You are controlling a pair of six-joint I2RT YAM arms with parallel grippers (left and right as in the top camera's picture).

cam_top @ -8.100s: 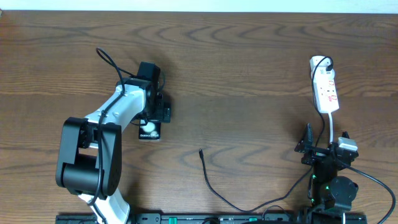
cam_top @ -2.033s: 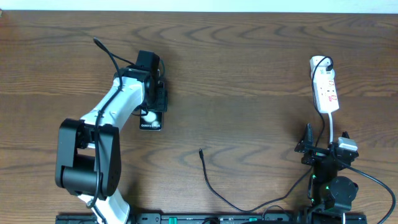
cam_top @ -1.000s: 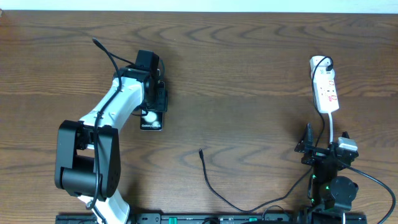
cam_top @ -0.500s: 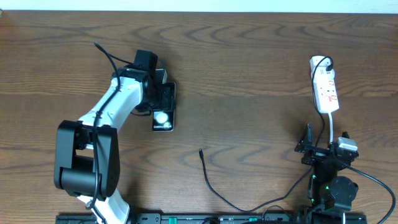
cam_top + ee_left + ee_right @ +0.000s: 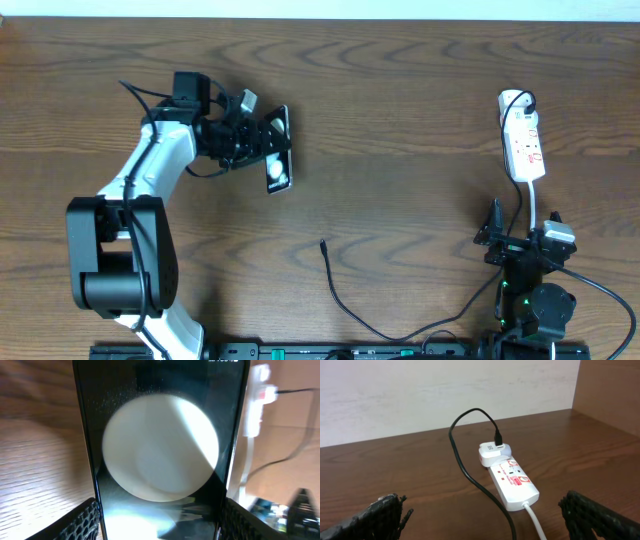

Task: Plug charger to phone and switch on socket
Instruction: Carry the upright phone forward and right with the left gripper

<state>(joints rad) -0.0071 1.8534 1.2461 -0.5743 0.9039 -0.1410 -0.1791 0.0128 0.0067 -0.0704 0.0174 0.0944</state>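
The black phone [image 5: 279,143] sits between the fingers of my left gripper [image 5: 256,141], which is shut on its long edges, at the table's back left. In the left wrist view the phone [image 5: 160,450] fills the frame with a big white circle on its face, and my left gripper [image 5: 157,522] presses it from both sides. The charger [image 5: 340,295] lies loose at the front centre, its plug tip [image 5: 322,243] pointing away from me. The white socket [image 5: 522,135] lies at the far right. My right gripper [image 5: 490,525] stands open, short of the socket [image 5: 512,482], with nothing in it.
A white adapter [image 5: 492,453] sits in the far end of the socket, and the black charger cable [image 5: 470,472] loops from it toward the camera. The strip's white cord [image 5: 536,205] runs toward the right arm's base [image 5: 535,300]. The back wall [image 5: 445,395] stands behind the table.
My left arm has swung back and slightly to the right with the phone in its grip. The phone has turned and now sits further right than a second ago. The right arm has not moved.
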